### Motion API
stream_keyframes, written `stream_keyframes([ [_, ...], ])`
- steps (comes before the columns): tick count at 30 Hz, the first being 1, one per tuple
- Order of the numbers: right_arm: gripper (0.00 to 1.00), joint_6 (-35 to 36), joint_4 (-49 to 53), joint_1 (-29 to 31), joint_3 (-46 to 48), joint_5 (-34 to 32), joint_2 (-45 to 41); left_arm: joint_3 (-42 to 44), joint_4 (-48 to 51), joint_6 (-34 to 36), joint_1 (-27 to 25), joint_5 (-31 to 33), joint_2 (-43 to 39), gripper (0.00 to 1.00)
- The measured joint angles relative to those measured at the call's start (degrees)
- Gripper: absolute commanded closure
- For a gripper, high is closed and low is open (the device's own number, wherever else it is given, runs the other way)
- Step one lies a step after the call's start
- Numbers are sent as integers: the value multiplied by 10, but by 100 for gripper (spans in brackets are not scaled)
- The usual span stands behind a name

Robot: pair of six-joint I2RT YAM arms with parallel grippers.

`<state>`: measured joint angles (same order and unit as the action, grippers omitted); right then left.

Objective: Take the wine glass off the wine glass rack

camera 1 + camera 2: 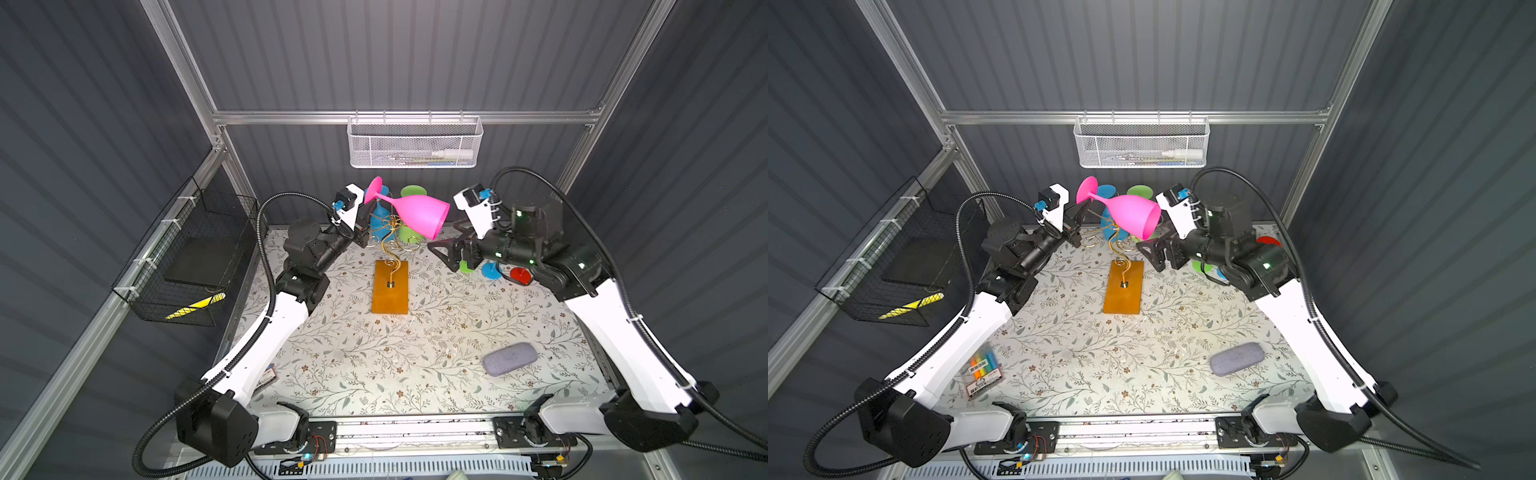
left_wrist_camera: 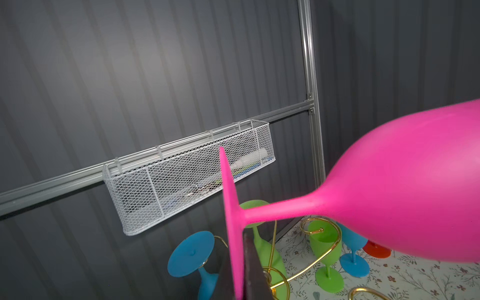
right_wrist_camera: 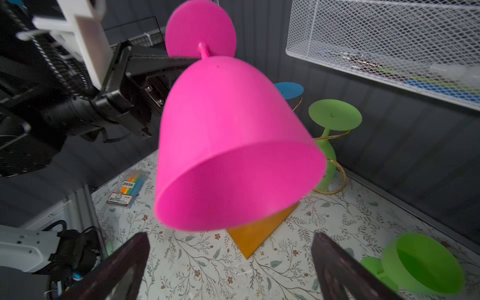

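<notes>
Pink wine glass, one, foot clamped in your left fingers; right fingers apart by its rim; rack holds maybe two.

Wine glass bowl cut by frame edge — wine glass rack upper scrolls hidden behind it.

The wine glass rack stands on the counter midway between its side edges, nearer the far edge. Above the rack, the wine glass lies tilted, its foot pinched in the left hand and its bowl just before the spread right hand, apart from it. Hanging glasses sit on the rack's far arms. Other glasses sit near the far right corner. A case lies toward the near right corner and a marker pack by the left edge. A mesh basket hangs on the back wall, a wire basket on the left wall.
</notes>
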<state>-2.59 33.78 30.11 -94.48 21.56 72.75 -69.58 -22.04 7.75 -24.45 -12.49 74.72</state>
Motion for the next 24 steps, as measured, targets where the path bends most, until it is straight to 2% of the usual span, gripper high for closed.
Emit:
stream_keyframes([
  [3,5,-47,-62,-47,60,51,-51,8,7,-25,0,11,0,100],
  [8,15,-101,-118,-78,99,75,-79,9,15,-49,0,15,-1,100],
  [16,31,-159,-165,-78,99,66,-35,9,15,-67,0,14,-2,100],
  [24,39,-193,-201,-75,89,63,21,9,15,-76,0,5,-4,100],
])
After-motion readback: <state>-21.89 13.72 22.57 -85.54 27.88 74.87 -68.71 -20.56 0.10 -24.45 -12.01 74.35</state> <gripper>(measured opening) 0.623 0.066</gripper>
